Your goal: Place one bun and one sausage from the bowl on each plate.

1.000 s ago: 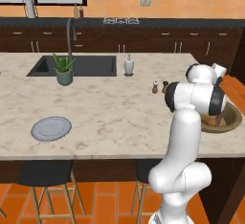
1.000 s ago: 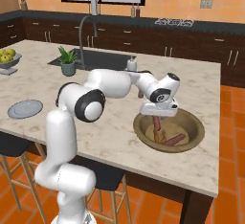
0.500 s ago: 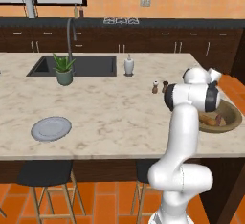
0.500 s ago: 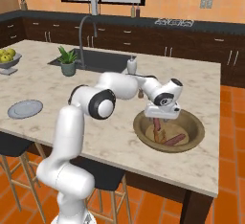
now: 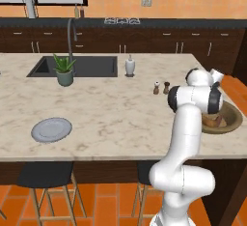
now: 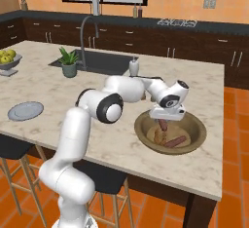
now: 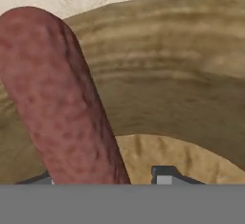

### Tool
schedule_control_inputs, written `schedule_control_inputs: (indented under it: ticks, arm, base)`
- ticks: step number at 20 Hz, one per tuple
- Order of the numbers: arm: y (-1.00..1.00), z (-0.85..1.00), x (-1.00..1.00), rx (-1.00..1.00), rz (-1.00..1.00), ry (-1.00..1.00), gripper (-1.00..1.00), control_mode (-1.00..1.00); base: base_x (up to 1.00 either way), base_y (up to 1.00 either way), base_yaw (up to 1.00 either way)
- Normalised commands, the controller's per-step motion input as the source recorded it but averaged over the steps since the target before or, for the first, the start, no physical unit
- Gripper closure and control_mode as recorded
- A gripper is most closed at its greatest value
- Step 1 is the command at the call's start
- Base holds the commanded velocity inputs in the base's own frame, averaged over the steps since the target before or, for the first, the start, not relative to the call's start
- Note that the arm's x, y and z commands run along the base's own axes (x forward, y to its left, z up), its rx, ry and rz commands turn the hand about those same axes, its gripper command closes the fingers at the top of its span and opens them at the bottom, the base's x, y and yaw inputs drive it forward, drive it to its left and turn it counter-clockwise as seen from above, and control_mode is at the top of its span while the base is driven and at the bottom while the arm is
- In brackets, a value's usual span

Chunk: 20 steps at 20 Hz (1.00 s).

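Hand (image 6: 163,123) clamped on a sausage (image 6: 162,124), hanging end-down just above the bowl (image 6: 197,127). Soft, smooth, likely slippery; best gripped mid-length, firmly without squashing. Beneath, a bun (image 6: 156,137) and another sausage (image 6: 175,141). Far off across the tabletop (image 6: 44,83), a grey plate (image 6: 25,110).

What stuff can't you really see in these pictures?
- Left base view: the arm hides part of the bowl.
- Hand view: the sausage hides one tool fingertip, and the bun is cut off below.
- Right base view: one plate shows; a second cannot be made out.
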Motion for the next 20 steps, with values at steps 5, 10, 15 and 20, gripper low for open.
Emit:
schedule_control_inputs:
  ticks: [5, 10, 15, 20]
  arm:
    - [0.00, 0.17, -0.48, 0.00, 0.00, -0.08, 1.00, -1.00]
    - [0.11, 0.77, -1.00, -0.01, 0.00, -0.19, 1.00, -1.00]
    - [0.58, 0.65, -1.00, -0.14, -0.01, -0.09, 1.00, -1.00]
    - [0.70, 0.38, -0.83, -0.17, 0.00, -0.05, 1.00, -1.00]
  base:
    - [0.00, 0.00, 0.00]
    - [0.00, 0.00, 0.00]
    - [0.00, 0.00, 0.00]
    - [0.00, 0.00, 0.00]
